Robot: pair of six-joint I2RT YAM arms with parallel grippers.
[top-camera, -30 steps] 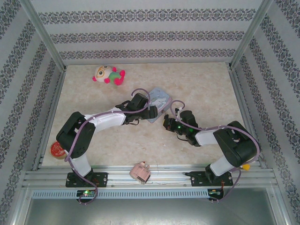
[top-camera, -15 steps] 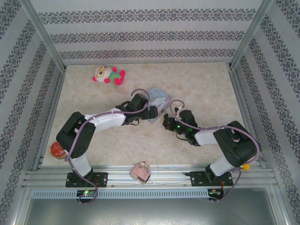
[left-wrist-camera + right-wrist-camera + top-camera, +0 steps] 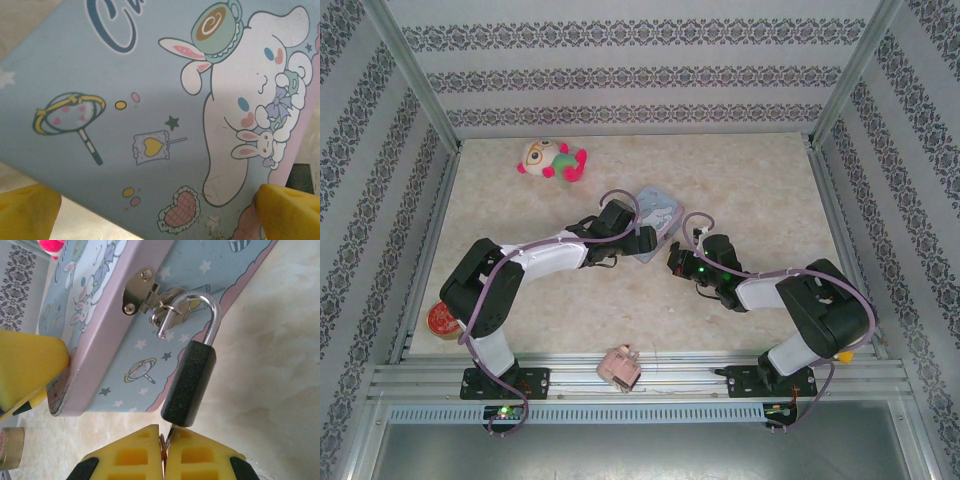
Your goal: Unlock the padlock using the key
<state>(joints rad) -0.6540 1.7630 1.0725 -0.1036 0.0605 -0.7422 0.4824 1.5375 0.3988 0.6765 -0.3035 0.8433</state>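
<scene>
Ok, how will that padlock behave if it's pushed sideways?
It likely pivots rather than sliding freely: the padlock has its shackle looped through the hasp of the cartoon tin. It is probably rigid and dense, looking metal. Its textured body should resist slipping.

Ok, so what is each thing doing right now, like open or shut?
Dark metal padlock with silver shackle: shackle popped open, hooked through the clasp.
Thin silvery-grey metal key: stuck in the padlock's bottom, pinched by the right gripper.
Pale blue rectangular cartoon tin: lid shut, clasp fastened.
Right gripper: shut on the key.
Left gripper: open, fingers either side of the tin.
</scene>
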